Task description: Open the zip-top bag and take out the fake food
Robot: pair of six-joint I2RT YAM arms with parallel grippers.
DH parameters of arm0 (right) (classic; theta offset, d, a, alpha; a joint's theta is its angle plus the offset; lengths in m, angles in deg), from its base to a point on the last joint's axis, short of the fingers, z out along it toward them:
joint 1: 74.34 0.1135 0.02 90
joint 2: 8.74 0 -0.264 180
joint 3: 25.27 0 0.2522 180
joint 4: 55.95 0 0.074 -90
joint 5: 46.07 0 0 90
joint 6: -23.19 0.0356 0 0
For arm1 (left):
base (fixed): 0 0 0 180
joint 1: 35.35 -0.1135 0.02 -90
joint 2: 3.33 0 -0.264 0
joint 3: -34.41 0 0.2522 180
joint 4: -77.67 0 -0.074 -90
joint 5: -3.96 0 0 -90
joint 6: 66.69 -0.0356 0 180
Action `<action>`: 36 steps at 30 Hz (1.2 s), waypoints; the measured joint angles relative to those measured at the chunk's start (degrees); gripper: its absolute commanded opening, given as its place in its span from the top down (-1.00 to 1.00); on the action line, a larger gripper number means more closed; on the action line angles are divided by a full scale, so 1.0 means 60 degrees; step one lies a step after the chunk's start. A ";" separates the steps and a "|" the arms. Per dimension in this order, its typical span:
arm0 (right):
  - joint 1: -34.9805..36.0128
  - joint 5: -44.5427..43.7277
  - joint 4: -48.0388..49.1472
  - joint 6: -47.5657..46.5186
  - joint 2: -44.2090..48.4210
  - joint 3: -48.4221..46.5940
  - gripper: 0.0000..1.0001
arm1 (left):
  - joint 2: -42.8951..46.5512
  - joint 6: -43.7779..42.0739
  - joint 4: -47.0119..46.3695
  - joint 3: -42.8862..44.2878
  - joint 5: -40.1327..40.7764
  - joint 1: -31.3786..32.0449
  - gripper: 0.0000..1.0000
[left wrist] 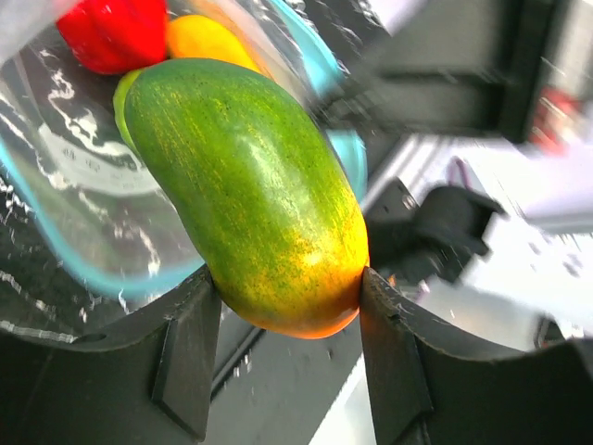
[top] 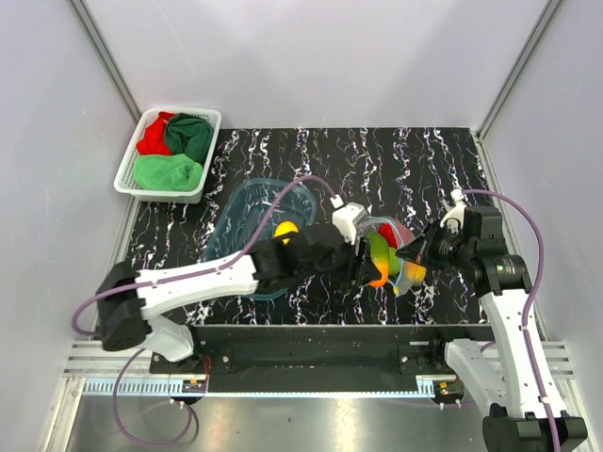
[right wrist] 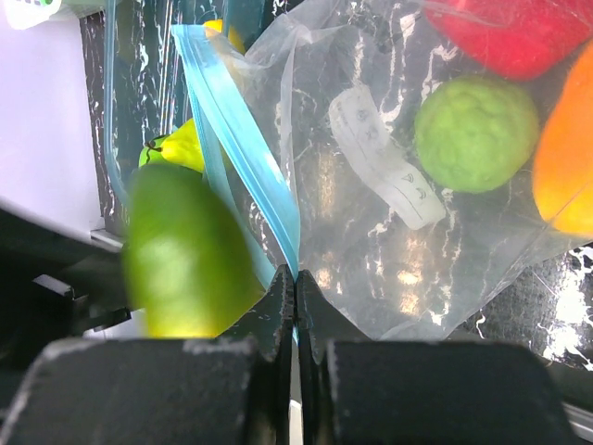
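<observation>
My left gripper [left wrist: 289,287] is shut on a green-and-orange mango, a piece of the fake food [left wrist: 250,185], clamped at its orange end between both fingers just outside the mouth of the zip-top bag [left wrist: 83,185]. In the top view this mango [top: 380,256] hangs between the two grippers. My right gripper [right wrist: 296,278] is shut on the bag's teal zip strip [right wrist: 236,130]. Inside the clear bag [right wrist: 371,241] lie a lime-green fruit [right wrist: 475,133], a red piece [right wrist: 519,32] and an orange piece [right wrist: 565,176].
A translucent blue tub [top: 247,205] sits left of the bag with a yellow fake fruit [top: 285,229] in it, partly under my left arm. A white basket [top: 127,174] with red and green cloths stands at the back left. White walls enclose the black marbled table.
</observation>
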 measured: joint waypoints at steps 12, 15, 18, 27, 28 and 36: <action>0.0000 -0.0004 0.0004 -0.0004 -0.0004 0.0000 1.00 | 0.3956 -0.0579 0.1931 -0.1661 0.0925 -0.1235 1.00; 0.0000 -0.0004 0.0007 -0.0004 -0.0004 0.0000 1.00 | 0.4758 -0.0233 0.2812 -0.2153 0.2131 -0.2189 1.00; 0.0000 0.0000 0.0011 -0.0004 -0.0004 0.0000 1.00 | 0.5249 0.0157 0.3708 -0.2612 0.3173 -0.3133 1.00; 0.0000 0.0000 0.0011 -0.0004 -0.0004 0.0000 1.00 | 0.5308 0.0586 0.4721 -0.3177 0.3960 -0.5843 0.92; 0.0000 0.0000 0.0015 -0.0004 -0.0004 0.0000 1.00 | 0.5235 0.0612 0.4710 -0.3198 0.3938 -0.6069 0.94; 0.0000 0.0000 0.0022 -0.0004 -0.0004 0.0000 1.00 | 0.3676 0.0907 0.4033 -0.3657 0.2626 -0.7202 0.81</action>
